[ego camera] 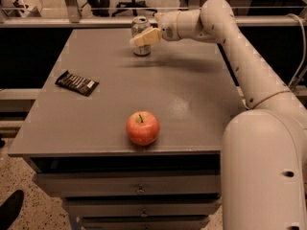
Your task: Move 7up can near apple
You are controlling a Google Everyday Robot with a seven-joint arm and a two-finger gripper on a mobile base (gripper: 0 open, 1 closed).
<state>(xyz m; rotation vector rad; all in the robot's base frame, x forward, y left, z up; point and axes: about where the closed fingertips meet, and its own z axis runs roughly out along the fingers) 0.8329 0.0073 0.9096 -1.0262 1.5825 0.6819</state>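
Note:
The 7up can stands upright at the far middle of the grey table. My gripper has reached in from the right and sits right at the can, its tan tip crossing the front of the can's upper half. The apple is red-orange with a dark stem. It sits near the table's front edge, well apart from the can and the gripper.
A dark snack bar wrapper lies on the left side of the table. My white arm runs along the table's right side. Drawers sit under the tabletop. A railing and an office chair stand behind the table.

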